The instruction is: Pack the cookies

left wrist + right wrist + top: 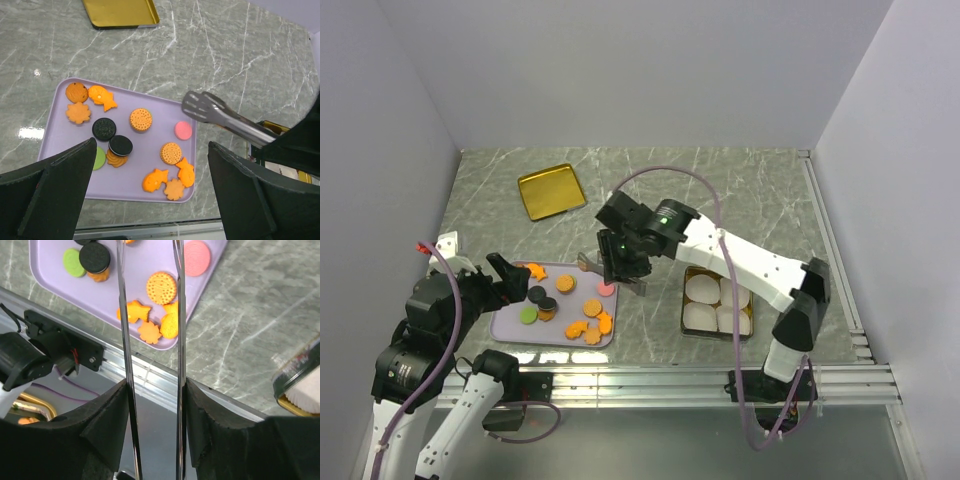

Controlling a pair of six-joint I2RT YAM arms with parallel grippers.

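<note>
The cookies [141, 119] are spread in a loose single layer on a lavender tray [57, 135] at the near left of the marble table. Orange rounds, scalloped flowers and fish shapes are seen there, with two black sandwich cookies [104, 128], a green disc [99, 158] and a pink disc [183, 130]. One black cookie is propped partly on an orange one.

To the right of the tray, well apart, a gold tin [715, 337] lined with white paper cups [701, 288] is set. A gold lid [120, 12] lies at the far left.

Metal tongs [225, 120] are held by the right gripper [154, 407]. Its fingers are pressed against the outsides of both tong arms, and the arms stand apart and empty. The tong tips are poised just beside the tray's far right corner, nearest the pink disc.

The left gripper [151, 143] is spread wide at the tray's left edge, and nothing is held in it.

The cookies are judged to be light, stiff and brittle, so only a gentle squeeze should be needed. Because they are thin and lie flat, a hold across opposite edges is suggested, with the tong tips slid down to the tray surface. The smooth tray may let a cookie skid when nudged. The propped black cookie is likely to slip off if its neighbour is disturbed.
</note>
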